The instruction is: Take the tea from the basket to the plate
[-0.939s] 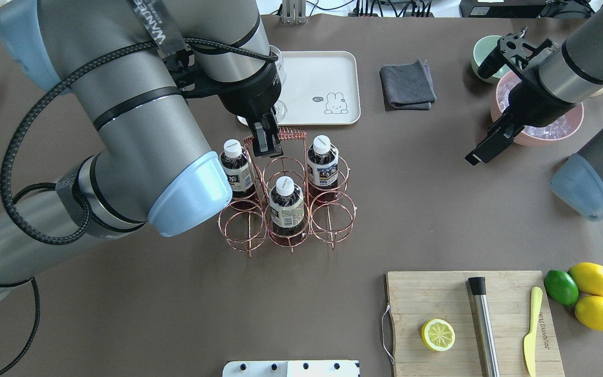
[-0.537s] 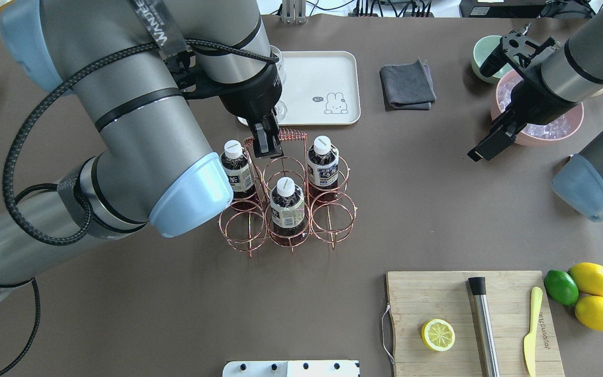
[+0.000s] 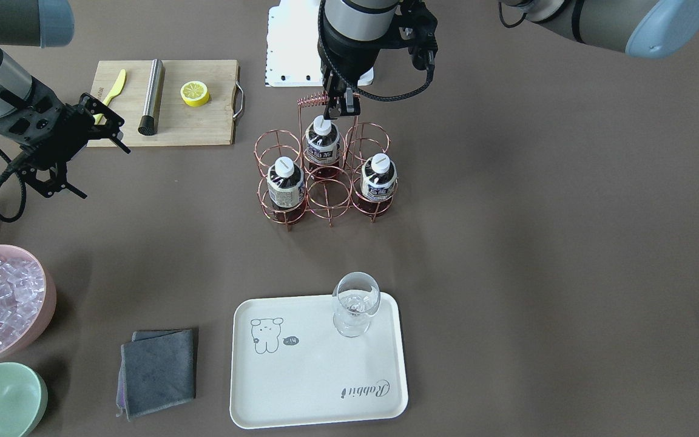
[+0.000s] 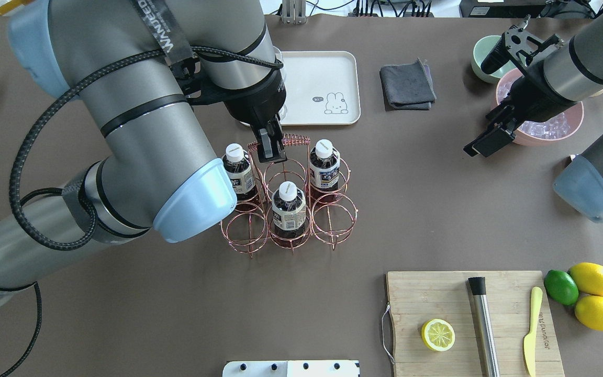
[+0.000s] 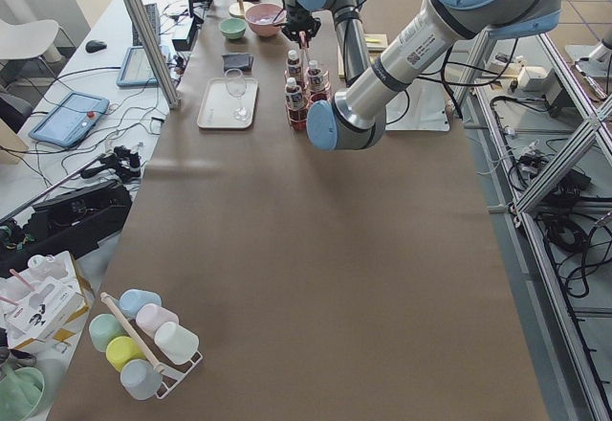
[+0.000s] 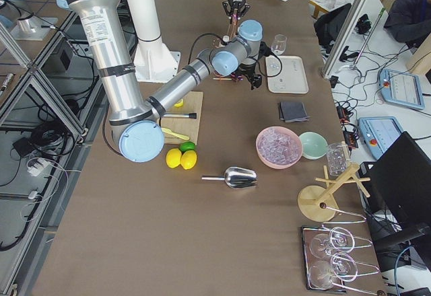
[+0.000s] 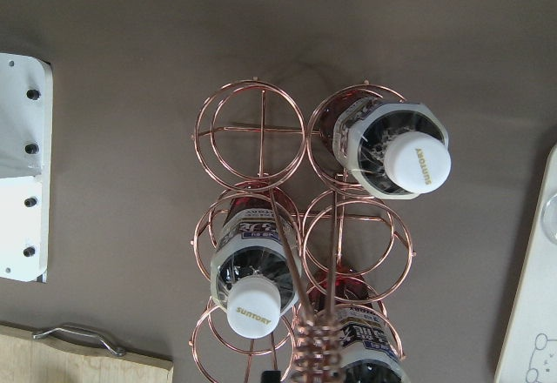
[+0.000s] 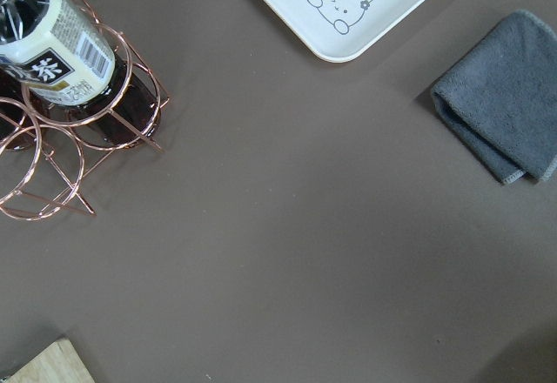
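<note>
The rose-copper wire basket [image 4: 333,220] stands mid-table with three tea bottles in its rings: one on the left [image 4: 237,170], one in the near middle [image 4: 288,209], one on the right [image 4: 324,165]. My left gripper [image 4: 271,147] is above the basket, shut on its coiled-wire handle [image 4: 292,140]; the handle coil also shows in the left wrist view [image 7: 318,357]. The cream plate [image 4: 322,73] lies just beyond the basket, with a stemmed glass [image 3: 355,300] on it. My right gripper [image 4: 482,145] hangs open and empty far to the right, by the pink bowl.
A grey cloth [image 4: 408,84] lies right of the plate. A pink bowl of ice [image 4: 558,125] and a mint-green bowl [image 4: 482,50] sit at the far right. A wooden cutting board [image 4: 437,298] with a lemon half, muddler and knife is near right, with lemons and a lime beside it.
My left gripper and the basket with its bottles have shifted together slightly toward me and to the right. My right gripper has drawn back a little toward the pink bowl.
</note>
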`<state>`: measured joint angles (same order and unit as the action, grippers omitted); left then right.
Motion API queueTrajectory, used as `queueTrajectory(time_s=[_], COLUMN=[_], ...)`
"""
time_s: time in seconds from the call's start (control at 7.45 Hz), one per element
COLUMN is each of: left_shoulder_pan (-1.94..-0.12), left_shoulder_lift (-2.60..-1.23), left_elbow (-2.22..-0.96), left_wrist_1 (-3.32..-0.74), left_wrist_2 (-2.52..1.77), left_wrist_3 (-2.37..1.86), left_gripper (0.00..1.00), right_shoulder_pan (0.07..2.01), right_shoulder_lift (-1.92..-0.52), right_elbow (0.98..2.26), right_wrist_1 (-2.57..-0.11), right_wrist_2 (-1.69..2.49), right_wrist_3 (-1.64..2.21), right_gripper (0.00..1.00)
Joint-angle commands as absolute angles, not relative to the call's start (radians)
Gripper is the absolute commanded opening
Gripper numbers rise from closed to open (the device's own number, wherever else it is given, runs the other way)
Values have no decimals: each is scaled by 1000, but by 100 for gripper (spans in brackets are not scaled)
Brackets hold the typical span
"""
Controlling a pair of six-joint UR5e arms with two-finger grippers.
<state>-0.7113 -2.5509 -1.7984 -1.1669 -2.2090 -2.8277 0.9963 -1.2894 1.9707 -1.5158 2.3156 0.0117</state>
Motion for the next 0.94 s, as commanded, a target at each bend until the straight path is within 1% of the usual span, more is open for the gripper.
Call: queueTrajectory(time_s=[0.0,0.27,0.8], left_shoulder_pan=[-710,-710,-710], left_shoulder_lift=[-2551,-2551,-2551], left_elbow=[-1799,-1799,-1799], left_wrist_1=[-1169,-1169,-1169], left_wrist_2=[-2209,-2210,-2210], left_wrist_3=[-2830,-2832,-2832], left_gripper=[0,0,0], right_shoulder_pan=[1012,1012,1011], right_shoulder_lift=[-1290,-1293,-1264], right_elbow=[1982,1982,2010], right_wrist_1=[-1462,-1305,-1296], right_wrist_2=[2227,2218,2267], right_wrist_3=[29,144,210], right_gripper=[100,100,100])
